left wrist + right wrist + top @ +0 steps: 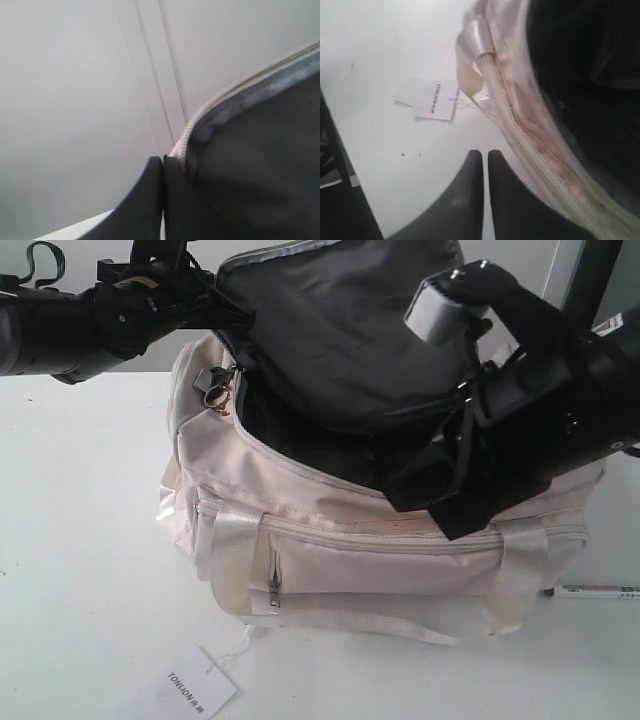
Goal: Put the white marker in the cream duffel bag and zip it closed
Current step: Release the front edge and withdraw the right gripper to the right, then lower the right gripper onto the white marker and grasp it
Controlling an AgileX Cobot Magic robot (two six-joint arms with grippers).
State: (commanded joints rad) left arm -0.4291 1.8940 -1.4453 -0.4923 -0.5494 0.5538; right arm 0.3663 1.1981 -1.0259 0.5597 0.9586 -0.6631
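Observation:
The cream duffel bag (380, 560) stands mid-table with its top open and the dark inside showing. My left gripper (222, 295) is shut on the zipper edge of the raised top flap (260, 165) and holds it up, so the grey lining faces forward. My right gripper (440, 520) hangs over the bag's front rim at the right, fingers together with nothing between them (485, 152). The white marker (597, 591) lies on the table beside the bag's right end, only partly showing.
A white hang tag (195, 687) lies on the table in front of the bag. The zipper pull with its ring (218, 388) hangs at the bag's left end. A shiny webbing handle (477, 42) droops down the front.

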